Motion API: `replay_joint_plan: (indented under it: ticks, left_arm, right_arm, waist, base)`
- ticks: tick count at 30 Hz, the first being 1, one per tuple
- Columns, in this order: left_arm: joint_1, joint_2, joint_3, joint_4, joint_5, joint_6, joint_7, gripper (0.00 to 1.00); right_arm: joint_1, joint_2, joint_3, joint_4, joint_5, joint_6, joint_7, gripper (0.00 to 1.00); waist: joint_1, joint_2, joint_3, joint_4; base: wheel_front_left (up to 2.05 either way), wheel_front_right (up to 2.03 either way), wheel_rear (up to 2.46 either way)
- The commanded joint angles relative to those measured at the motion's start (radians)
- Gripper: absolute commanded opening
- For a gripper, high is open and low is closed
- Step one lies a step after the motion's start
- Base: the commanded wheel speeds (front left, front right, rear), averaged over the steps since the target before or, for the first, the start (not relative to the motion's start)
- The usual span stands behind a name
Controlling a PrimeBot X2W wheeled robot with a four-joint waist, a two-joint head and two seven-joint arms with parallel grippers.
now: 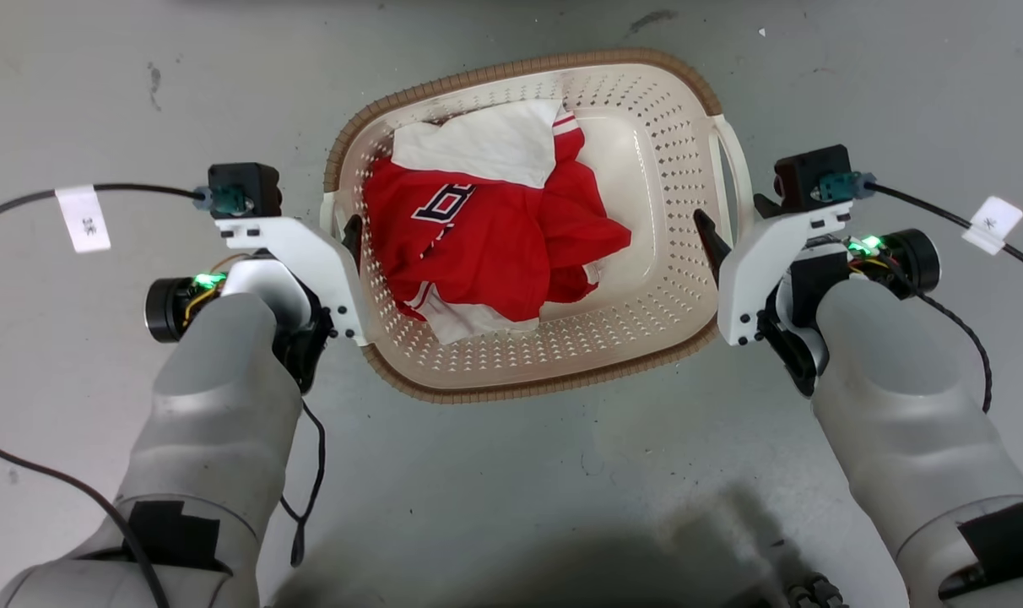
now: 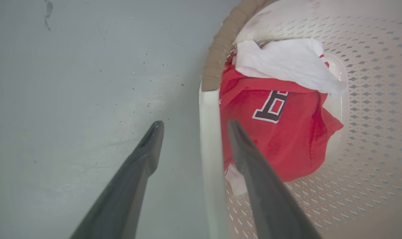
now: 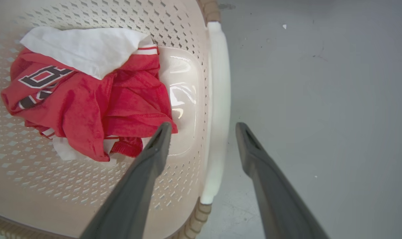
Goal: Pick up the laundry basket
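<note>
Looking down, we see the basket [image 1: 672,127] on the floor [image 1: 511,473] between our arms. The left pincer [image 2: 194,127] and right pincer [image 3: 204,127] are each open around a white handle [image 3: 219,83], gripping nothing. We think it is stiff and light, so hold the handles.

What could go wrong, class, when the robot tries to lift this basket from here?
1. The left hand and right hand stand open astride thin handles; a weak pinch could slip.
2. The red jersey lies heaped toward the left side, so the laundry basket may tilt when lifted.
</note>
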Motion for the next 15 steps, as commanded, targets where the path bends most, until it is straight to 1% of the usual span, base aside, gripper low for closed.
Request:
replay_joint_plan:
  ticks: [1, 8, 9, 10, 11, 12, 15]
  left_arm:
    - [-0.018, 0.01, -0.005, 0.006, -0.003, -0.002, 0.012, 1.0]
    - [-0.057, 0.027, -0.026, 0.019, -0.011, -0.003, 0.058, 1.0]
    - [-0.06, 0.028, -0.028, 0.02, -0.011, -0.003, 0.063, 0.98]
    - [-0.063, 0.026, -0.032, 0.02, -0.015, -0.003, 0.068, 0.45]
    - [-0.065, 0.025, -0.035, 0.021, -0.019, -0.003, 0.07, 0.0]
    - [-0.064, 0.021, -0.039, 0.021, -0.024, -0.003, 0.08, 0.0]
    - [-0.063, 0.026, -0.05, 0.023, -0.037, -0.001, 0.085, 0.0]
  right_arm:
    - [-0.026, 0.0, 0.017, 0.017, 0.013, 0.0, 0.009, 1.0]
    - [-0.08, -0.001, 0.09, 0.061, 0.087, 0.0, 0.023, 1.0]
    - [-0.083, -0.001, 0.097, 0.066, 0.103, 0.0, 0.029, 1.0]
    - [-0.083, -0.001, 0.109, 0.068, 0.122, -0.001, 0.037, 0.54]
    - [-0.085, 0.0, 0.124, 0.067, 0.134, 0.0, 0.043, 0.13]
    - [-0.088, 0.0, 0.135, 0.067, 0.147, 0.0, 0.045, 0.0]
    - [-0.092, 0.0, 0.167, 0.069, 0.184, 0.0, 0.051, 0.0]
  waist:
    - [-0.0001, 0.0, 0.008, -0.003]
    - [-0.0001, 0.0, 0.035, -0.009]
    - [-0.0001, 0.0, 0.037, -0.01]
    - [-0.0001, 0.0, 0.039, -0.009]
    - [-0.0001, 0.0, 0.041, -0.009]
    - [-0.0001, 0.0, 0.043, -0.01]
    - [-0.0001, 0.0, 0.047, -0.011]
  base:
    - [0.0, 0.0, 0.0]
    - [0.0, 0.0, 0.0]
    - [0.0, 0.0, 0.0]
    - [0.0, 0.0, 0.0]
    - [0.0, 0.0, 0.0]
    - [0.0, 0.0, 0.0]
    - [0.0, 0.0, 0.0]
